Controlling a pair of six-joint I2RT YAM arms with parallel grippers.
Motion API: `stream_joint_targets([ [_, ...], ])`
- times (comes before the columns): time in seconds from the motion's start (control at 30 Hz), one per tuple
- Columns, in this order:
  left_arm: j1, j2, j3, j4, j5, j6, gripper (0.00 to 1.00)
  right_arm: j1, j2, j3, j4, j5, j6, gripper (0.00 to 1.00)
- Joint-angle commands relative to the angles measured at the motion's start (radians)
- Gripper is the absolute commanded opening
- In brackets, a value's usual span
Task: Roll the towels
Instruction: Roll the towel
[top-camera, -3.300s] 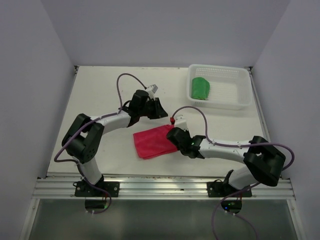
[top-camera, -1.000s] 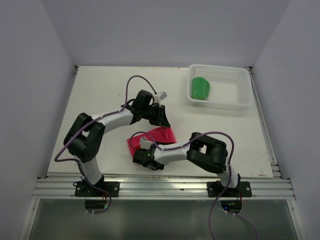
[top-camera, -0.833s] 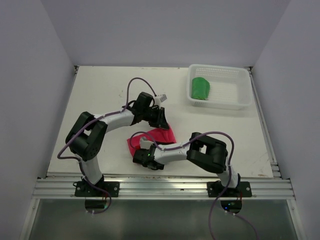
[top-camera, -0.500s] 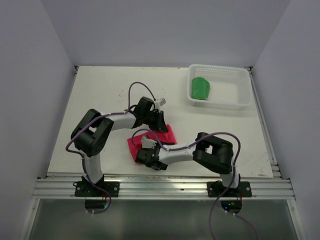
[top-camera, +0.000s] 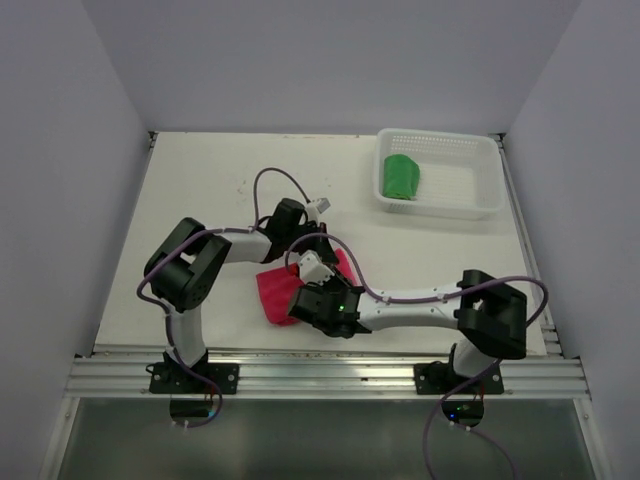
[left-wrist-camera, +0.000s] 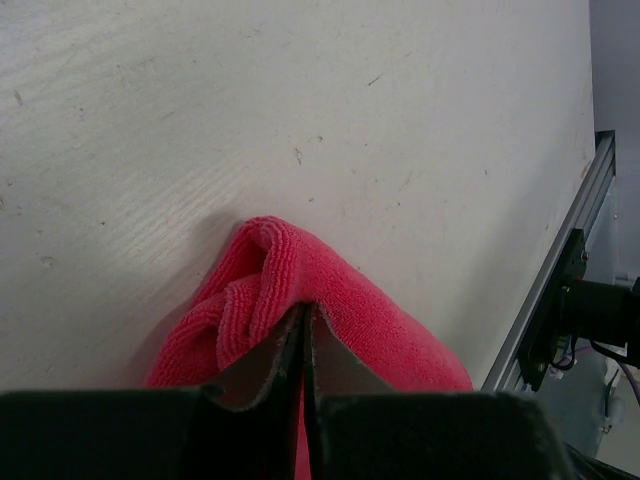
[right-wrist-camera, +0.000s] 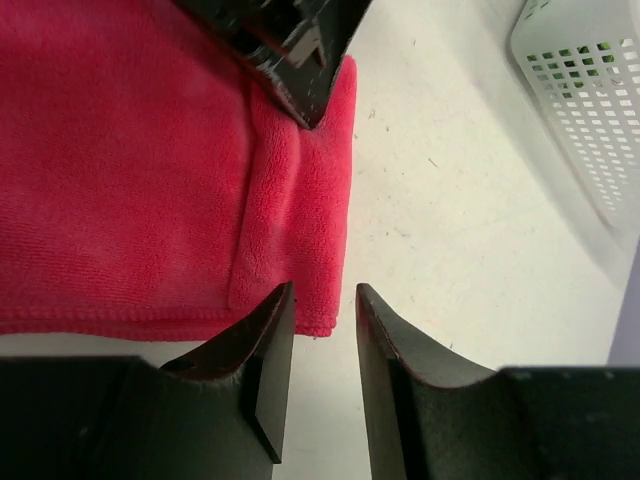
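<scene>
Green towel (top-camera: 402, 177) looks rolled, in basket (top-camera: 440, 212). Pink towel (top-camera: 274, 296) mostly flat on surface (top-camera: 200, 200), edge folded: left tool (left-wrist-camera: 304, 320) pinching it, right tool (right-wrist-camera: 325, 320) slightly spread, empty.

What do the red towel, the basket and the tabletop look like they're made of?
Red towel: soft microfibre-like cloth, matte; fine pile and stitched hem show. Basket: likely moulded plastic, whitish, with regular mesh holes. Tabletop: probably painted wood, matte white; faint grain and scuffs.
</scene>
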Motion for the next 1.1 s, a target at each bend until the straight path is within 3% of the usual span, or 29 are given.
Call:
stream_joint_targets([
  [0.0, 0.002, 0.058, -0.06, -0.038, -0.105, 0.024, 0.07, -0.008, -0.112, -0.029, 0.064, -0.036, 0.069, 0.36],
  [0.27, 0.002, 0.052, -0.091, -0.003, -0.095, 0.013, 0.04, -0.067, -0.301, -0.111, 0.087, -0.174, 0.17, 0.39],
  [0.5, 0.002, 0.04, -0.105, 0.004, -0.099, 0.013, 0.04, -0.337, -0.511, -0.354, 0.344, -0.604, 0.296, 0.45],
  [0.77, 0.003, 0.037, -0.119, 0.014, -0.104, 0.013, 0.03, -0.434, -0.465, -0.44, 0.492, -0.786, 0.386, 0.49],
  [1.07, 0.002, 0.021, -0.122, 0.013, -0.102, 0.018, 0.03, -0.454, -0.375, -0.481, 0.558, -0.797, 0.394, 0.51],
])
